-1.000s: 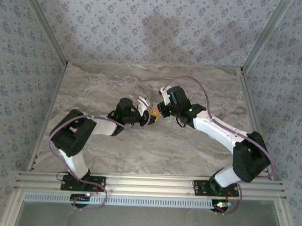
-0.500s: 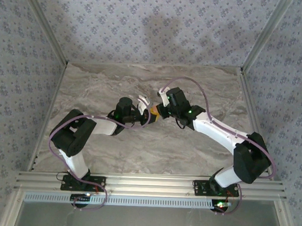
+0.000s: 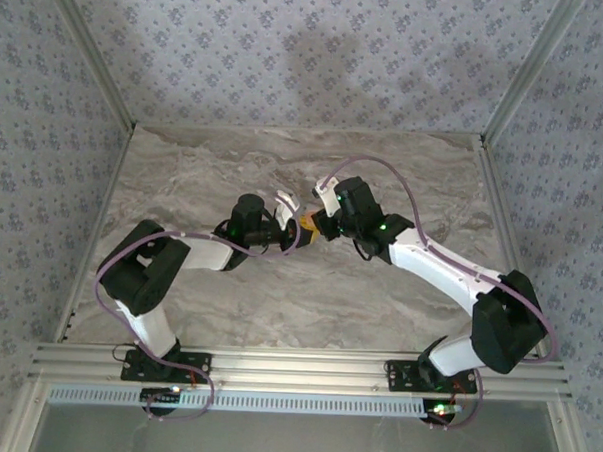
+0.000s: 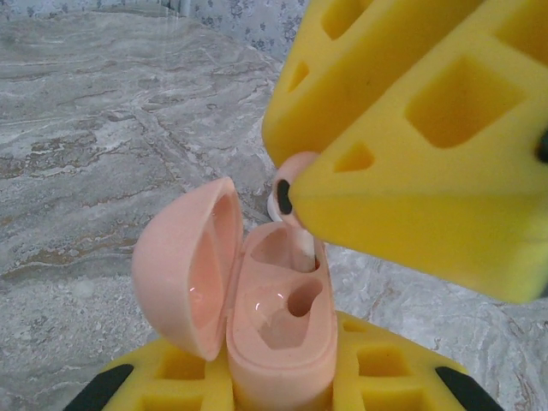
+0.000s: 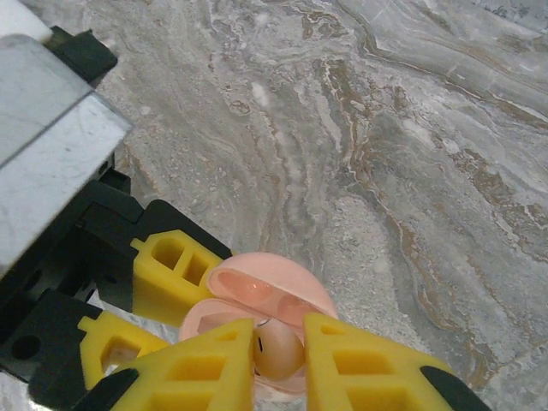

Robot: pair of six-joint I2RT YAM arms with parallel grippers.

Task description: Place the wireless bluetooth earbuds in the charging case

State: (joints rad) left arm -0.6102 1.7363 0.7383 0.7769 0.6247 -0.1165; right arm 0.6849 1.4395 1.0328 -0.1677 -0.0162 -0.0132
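Observation:
My left gripper is shut on a peach-pink charging case, held upright with its lid swung open to the left. The near slot of the case is empty. My right gripper is shut on one peach-coloured earbud between its yellow foam fingers. The earbud hangs over the far slot, with its pale stem dipping into it. In the top view the two grippers meet at the case above the middle of the table.
The marble-patterned table is bounded by patterned walls at the back and both sides. An aluminium rail runs along the near edge. Purple cables loop over both arms.
The right gripper has edged left and closer to the case while its elbow swung right. The left arm has hardly moved.

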